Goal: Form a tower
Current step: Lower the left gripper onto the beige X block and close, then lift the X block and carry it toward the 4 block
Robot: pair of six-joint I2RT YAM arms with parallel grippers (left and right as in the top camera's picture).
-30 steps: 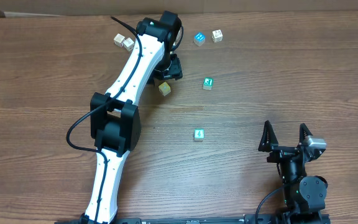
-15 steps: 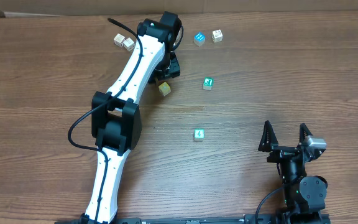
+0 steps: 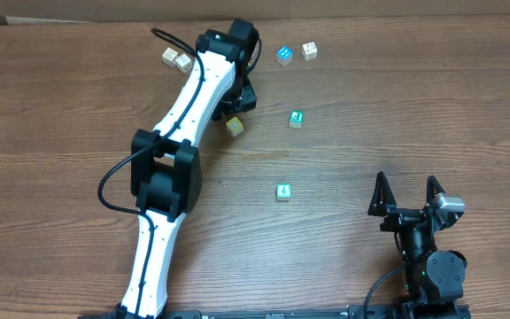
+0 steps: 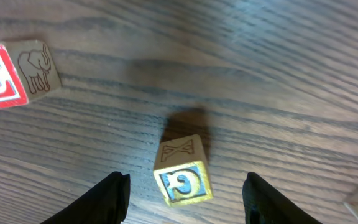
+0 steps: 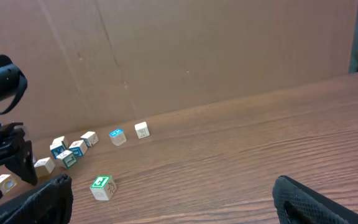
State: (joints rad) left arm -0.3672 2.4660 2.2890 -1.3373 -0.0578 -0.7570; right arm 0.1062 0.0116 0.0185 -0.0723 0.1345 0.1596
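No tower is in view; the letter cubes lie singly on the wooden table (image 3: 397,106). A yellow cube (image 3: 235,127) (image 4: 180,171) with a blue letter face lies between the fingers of my left gripper (image 3: 234,113) (image 4: 188,202), which is open, with a gap on each side of the cube. A green-faced cube (image 3: 297,119) (image 5: 101,186) and a teal-faced cube (image 3: 283,190) lie to the right of it. My right gripper (image 3: 407,199) (image 5: 185,205) stands open and empty at the near right.
A blue cube (image 3: 283,55) and a white cube (image 3: 309,50) sit at the far edge. Two pale cubes (image 3: 176,59) lie left of the left arm. A red cube (image 4: 2,81) with an elephant side is near the yellow one. A cardboard wall (image 5: 179,56) backs the table.
The left arm's wrist has shifted very slightly over the yellow cube. The cubes and the right arm have not moved.
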